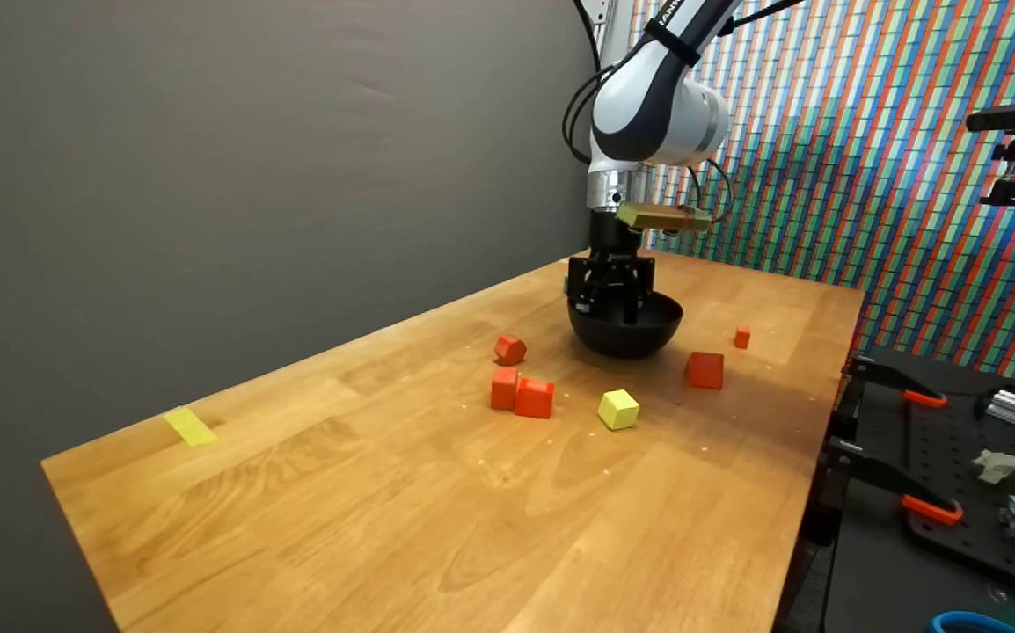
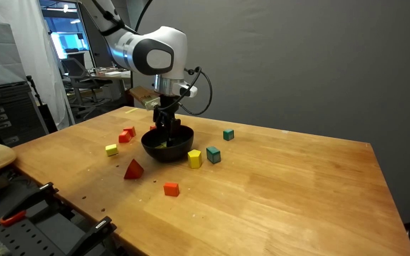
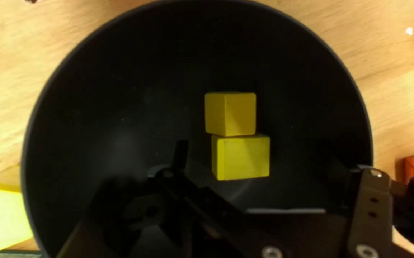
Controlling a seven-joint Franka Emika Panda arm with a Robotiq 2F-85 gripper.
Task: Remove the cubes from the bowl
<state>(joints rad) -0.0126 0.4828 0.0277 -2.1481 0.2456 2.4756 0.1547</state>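
Observation:
The black bowl (image 1: pixel 626 339) stands on the wooden table and shows in both exterior views. Inside it, the wrist view shows two yellow cubes: a darker one (image 3: pixel 230 114) and a brighter one (image 3: pixel 243 157), their sides touching or nearly so. My gripper (image 1: pixel 606 308) points straight down with its fingers inside the bowl. The jaws stand wide apart, one finger left of the brighter cube and one well to its right. Neither finger touches a cube in the wrist view. In an exterior view only a bit of yellow (image 2: pixel 162 145) shows within the bowl.
Around the bowl lie red blocks (image 1: pixel 534 398), a yellow block (image 1: pixel 618 410), a red pyramid (image 2: pixel 134 169), an orange block (image 2: pixel 171 189), a yellow five-sided block (image 2: pixel 194 159) and two teal blocks (image 2: pixel 213 154). The five-sided block sits close beside the bowl. Yellow tape (image 1: pixel 190 425) marks the table.

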